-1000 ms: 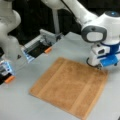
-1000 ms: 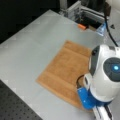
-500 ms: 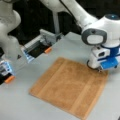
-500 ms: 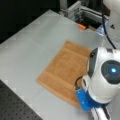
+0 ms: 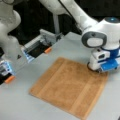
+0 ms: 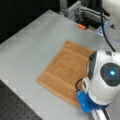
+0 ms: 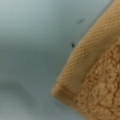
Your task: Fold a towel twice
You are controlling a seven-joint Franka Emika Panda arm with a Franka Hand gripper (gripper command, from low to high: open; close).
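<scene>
Since a second ago my pincer (image 5: 98,70) has come lower over the towel's (image 5: 67,86) corner toward a front view's right; the towel itself has not shifted. Close under my wrist camera, that corner of the towel (image 7: 97,75) fills the view's right side: a ribbed woven border runs along the edge, fluffy terry lies inside it, and bare grey tabletop (image 7: 30,50) takes up the left. None of my fingers show there, and I cannot tell how wide my pincer stands, because the white and blue housing of my hand hides the tips in both front views.

Looking outward, my pincer (image 6: 79,86) sits at the towel's (image 6: 62,72) edge, low against the cloth, though whether it touches I cannot tell. The towel lies flat and unfolded on the tabletop (image 5: 75,47), a roughly square orange-brown sheet with paler stripes near two opposite edges. No fold has been made.

Farther off, toward a front view's top left, a grey metal fixture (image 5: 41,43) with an orange tab (image 5: 47,50) stands at the tabletop's far edge, well apart from the towel. Another white robot arm (image 5: 10,32) stands beside it at that view's left.
</scene>
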